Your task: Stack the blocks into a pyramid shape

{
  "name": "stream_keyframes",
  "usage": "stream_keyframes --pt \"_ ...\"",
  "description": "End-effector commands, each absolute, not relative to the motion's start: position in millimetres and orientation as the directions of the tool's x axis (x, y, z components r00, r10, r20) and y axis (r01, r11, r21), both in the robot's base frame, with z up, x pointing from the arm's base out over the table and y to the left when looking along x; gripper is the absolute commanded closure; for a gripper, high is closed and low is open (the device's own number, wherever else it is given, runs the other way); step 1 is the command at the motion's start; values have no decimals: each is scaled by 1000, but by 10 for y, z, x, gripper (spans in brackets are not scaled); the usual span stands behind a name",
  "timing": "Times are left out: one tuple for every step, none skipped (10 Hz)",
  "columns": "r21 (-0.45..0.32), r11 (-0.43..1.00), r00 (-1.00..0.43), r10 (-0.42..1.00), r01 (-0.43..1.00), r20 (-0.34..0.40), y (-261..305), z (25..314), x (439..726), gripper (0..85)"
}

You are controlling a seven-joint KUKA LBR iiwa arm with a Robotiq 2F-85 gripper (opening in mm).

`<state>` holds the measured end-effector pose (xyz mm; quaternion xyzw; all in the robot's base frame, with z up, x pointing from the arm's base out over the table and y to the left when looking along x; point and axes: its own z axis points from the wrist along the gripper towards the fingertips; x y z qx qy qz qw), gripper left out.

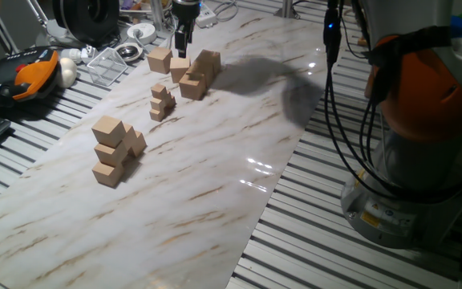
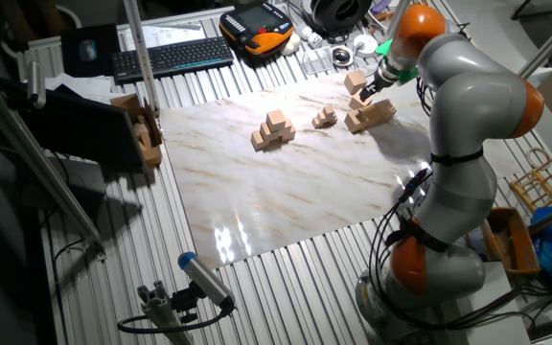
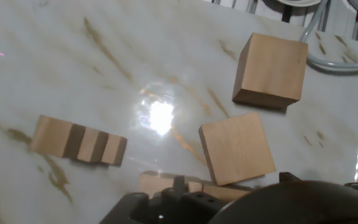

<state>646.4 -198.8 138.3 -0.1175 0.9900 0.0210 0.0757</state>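
Two loose blocks [image 3: 269, 70] just below gripper [image 1: 182, 38] — apart, near marble table [image 1: 215, 185] edge; jaws mostly open.

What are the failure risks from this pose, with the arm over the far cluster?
1. The end effector hovers right above two loose blocks that sit close together; coming down on one could knock the other.
2. A partial stack stands right beside them, so a sideways nudge might topple it.
3. The hand view shows the fingertips only at its bottom edge, so alignment on a block is hard to confirm.
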Motion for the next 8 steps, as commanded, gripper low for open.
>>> stream_keyframes --pt "22 990 -981 -136 -140 -139 -1965 1430 6442 170" --pt "9 995 -987 -99 -101 -130 -1939 1450 6438 340" --pt "17 998 -989 -52 -55 -136 -1942 1450 6439 340" --pt "37 999 -991 -18 -23 -134 -1984 1457 6443 510" --pt "52 998 -992 30 24 -124 -2016 1461 6453 850" --pt "43 998 -990 61 56 -123 -2020 1476 6442 850" --pt "54 995 -990 93 88 -108 -1990 1516 6417 850" --pt "45 994 -989 107 103 -100 -1968 1564 6378 850"
